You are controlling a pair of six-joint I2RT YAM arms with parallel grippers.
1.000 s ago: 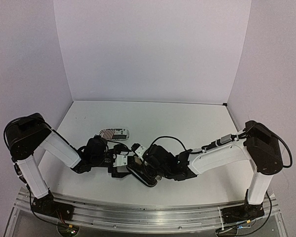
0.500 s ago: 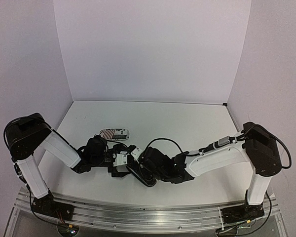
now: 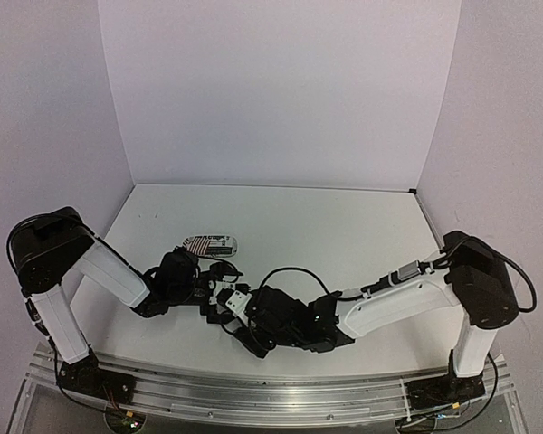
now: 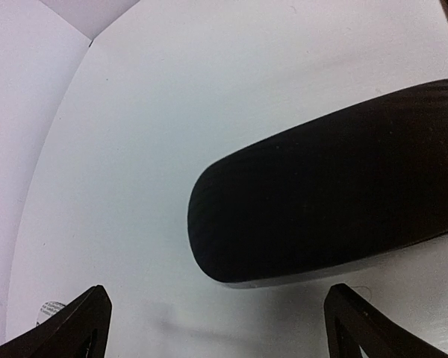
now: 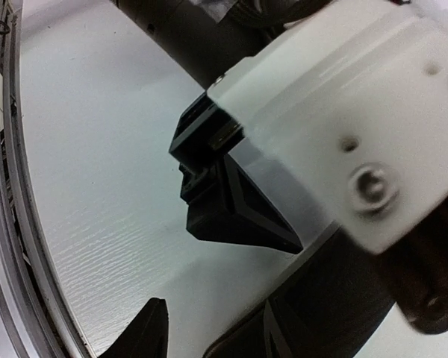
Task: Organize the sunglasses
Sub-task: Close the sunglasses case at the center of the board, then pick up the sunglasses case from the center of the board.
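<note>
The sunglasses cannot be seen in any view, and whether they lie inside the black case (image 4: 321, 186) cannot be told. The case rests on the white table (image 3: 344, 226), low in the middle of the top view, beneath the two wrists. The left gripper (image 4: 218, 298) is spread fully wide, its fingertips in the bottom corners of its wrist view, with the case's rounded end just ahead and not gripped. The right gripper (image 5: 213, 332) is partly open over the edge of the black case and holds nothing. A striped white case (image 3: 208, 244) lies just above the left wrist in the top view.
</note>
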